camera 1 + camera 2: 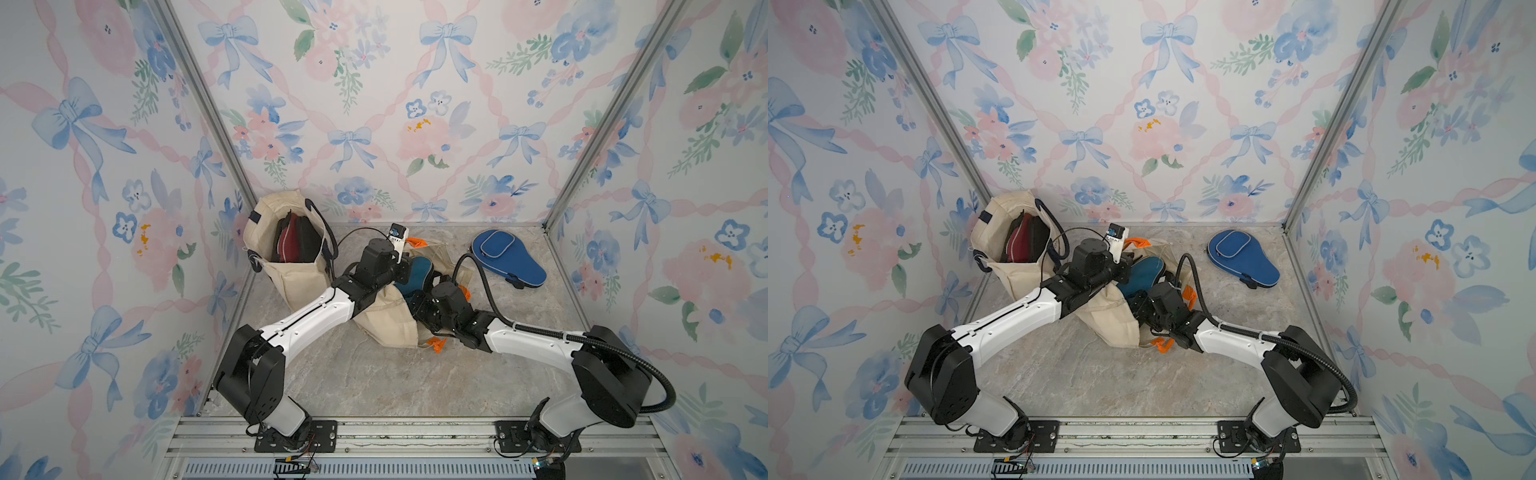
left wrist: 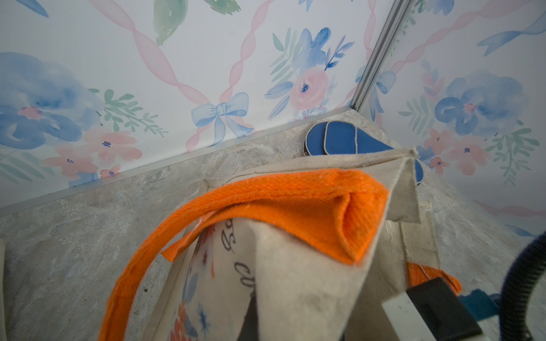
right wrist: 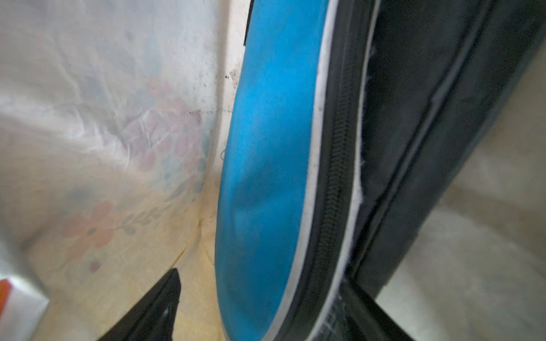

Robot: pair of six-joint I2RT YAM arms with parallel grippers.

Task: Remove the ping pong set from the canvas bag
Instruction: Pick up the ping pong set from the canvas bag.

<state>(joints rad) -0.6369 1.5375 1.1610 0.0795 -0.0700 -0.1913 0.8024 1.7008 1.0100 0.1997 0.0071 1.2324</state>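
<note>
**Ping pong set point(image 1: 417, 270) inside canvas bag point(image 1: 386, 320), not yet gripped**

Removal has hardly begun. The teal set stands on edge in the orange-handled bag at mid-table, so gripping it and lifting it out remain. A separate blue paddle case point(image 1: 509, 259) lies flat near the far right corner, well apart. The left arm reaches across to the bag, and the left gripper point(image 1: 405, 272) is closed, apparently pinching the rim to hold the mouth open. The right arm bends low into the opening. The right gripper point(image 1: 417, 309) has its jaws apart, straddling the set's zippered edge without clamping it.
</note>
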